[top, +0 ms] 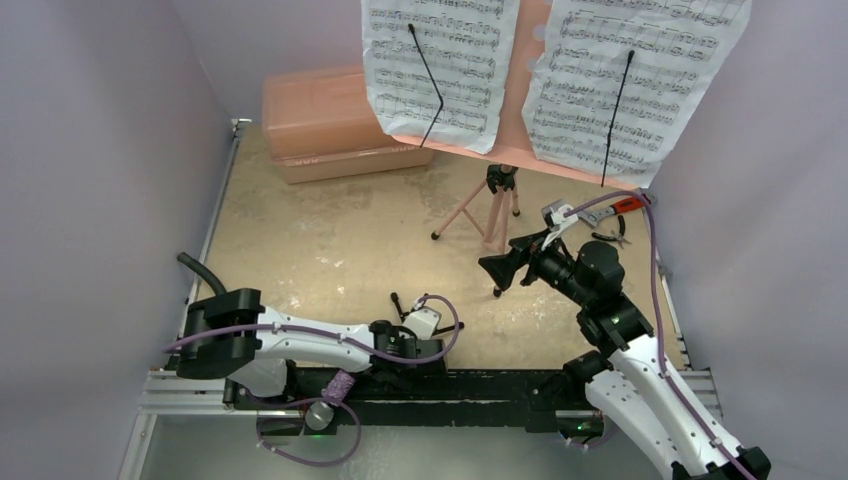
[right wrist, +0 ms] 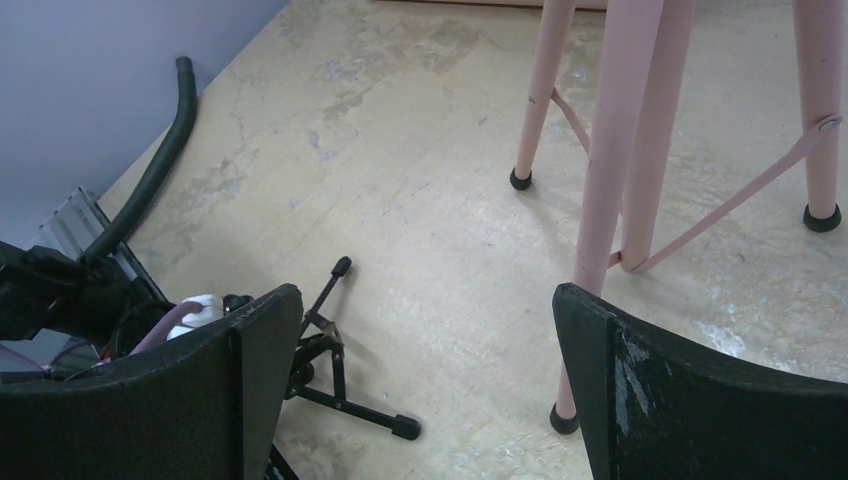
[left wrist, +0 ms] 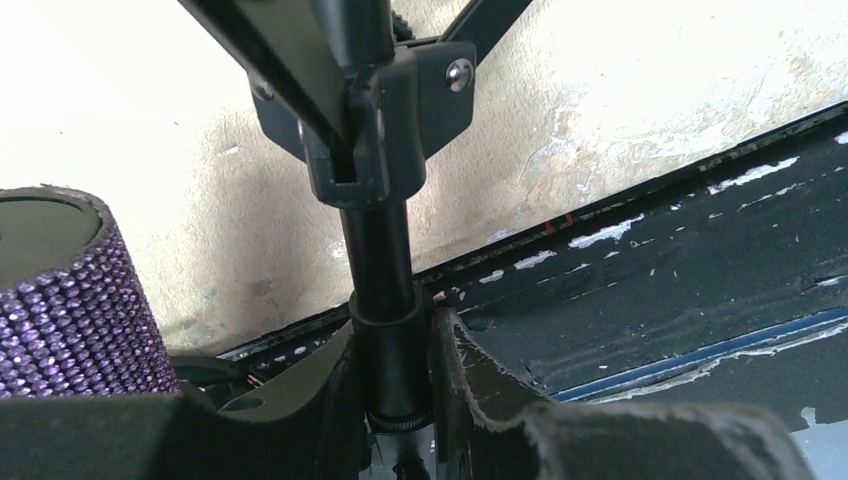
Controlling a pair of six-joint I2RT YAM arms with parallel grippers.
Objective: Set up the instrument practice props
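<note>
Fingers (left wrist: 300,410) of low-stretched left gripper (left wrist: 392,340) pinch mic stand (left wrist: 385,130) stem.

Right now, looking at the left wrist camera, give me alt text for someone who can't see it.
The left pincer grips the post of the small black tripod mic stand, just below the hub where its legs join. The purple glitter microphone shows at lower left; behind are the tan table and a scuffed black rail.

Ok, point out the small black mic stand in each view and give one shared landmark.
Top external: mic stand low centre, by the near edge of the table.
Left wrist: centre, its stem clamped in the left gripper.
Right wrist: lower left, legs splayed.
Shared landmark: the beige table under it.
</note>
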